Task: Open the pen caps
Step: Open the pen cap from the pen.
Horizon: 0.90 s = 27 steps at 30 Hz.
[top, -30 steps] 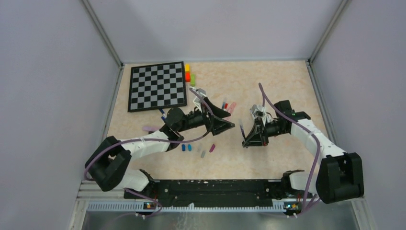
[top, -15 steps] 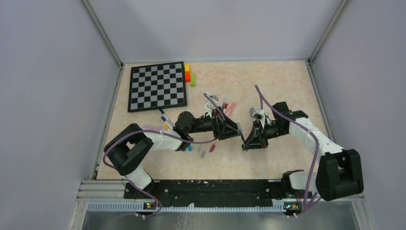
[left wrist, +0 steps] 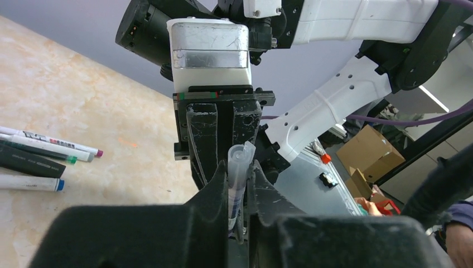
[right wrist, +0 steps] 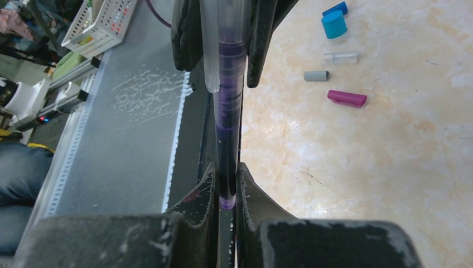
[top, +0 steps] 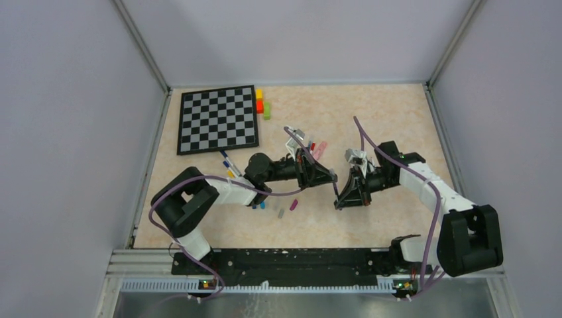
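Mid-table, right gripper (right wrist: 226, 174) clamped tight on purple pen (right wrist: 228, 123), left gripper (left wrist: 239, 174) pinched narrow around its clear cap (left wrist: 240, 153).

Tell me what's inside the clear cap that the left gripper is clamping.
The purple pen's barrel end shows through the clear cap. Its tip cannot be made out, covered by the left gripper's fingers.
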Tool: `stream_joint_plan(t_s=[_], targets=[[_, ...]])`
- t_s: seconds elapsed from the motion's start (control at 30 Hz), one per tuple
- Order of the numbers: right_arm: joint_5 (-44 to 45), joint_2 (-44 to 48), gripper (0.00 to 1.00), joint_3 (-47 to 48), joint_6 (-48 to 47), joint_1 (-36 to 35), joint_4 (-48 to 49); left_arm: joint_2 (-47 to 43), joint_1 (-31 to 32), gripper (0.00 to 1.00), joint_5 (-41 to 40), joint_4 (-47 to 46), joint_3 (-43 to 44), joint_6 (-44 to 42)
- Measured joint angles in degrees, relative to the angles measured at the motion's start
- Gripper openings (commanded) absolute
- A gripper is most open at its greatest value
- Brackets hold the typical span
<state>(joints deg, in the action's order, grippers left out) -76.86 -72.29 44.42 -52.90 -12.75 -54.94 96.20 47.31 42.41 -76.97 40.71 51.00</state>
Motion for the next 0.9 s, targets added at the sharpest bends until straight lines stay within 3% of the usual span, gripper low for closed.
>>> stream_joint_plan(t_s=[0.1, 0.3, 0.47, 0.7, 0.73, 0.8, 0.9], targets=[[-0.5, 0.0, 0.01, 0.0, 0.5, 0.0, -0.7, 0.5, 0.0, 0.00, 0.1, -0.4, 0.3, -0.1], [-0.4, 0.0, 0.40, 0.0, 4.7, 0.0, 1.2, 0.5, 0.1, 0.00, -1.1, -0.4, 0.4, -0.4], [0.7, 0.9, 0.44, 0.3, 10.0, 0.5, 6.2, -1.1, 2.8, 0.00, -5.7, 4.7, 0.4, -3.7], [0.6, 3.5, 0.38, 0.2, 20.0, 3.6, 14.7, -2.6, 5.6, 0.00, -15.0, 9.4, 0.0, -7.7], [0.6, 3.6, 0.30, 0.2, 20.9, 3.9, 15.7, -2.7, 5.7, 0.00, -15.9, 9.6, -0.1, -7.8], [0.4, 3.9, 0.00, 0.2, 22.6, 4.2, 17.6, -2.8, 6.0, 0.00, -18.2, 9.8, -0.3, -8.4], [-0.2, 4.1, 0.00, 0.1, 24.5, 4.2, 19.1, -2.9, 6.0, 0.00, -20.9, 10.2, -0.6, -8.9]])
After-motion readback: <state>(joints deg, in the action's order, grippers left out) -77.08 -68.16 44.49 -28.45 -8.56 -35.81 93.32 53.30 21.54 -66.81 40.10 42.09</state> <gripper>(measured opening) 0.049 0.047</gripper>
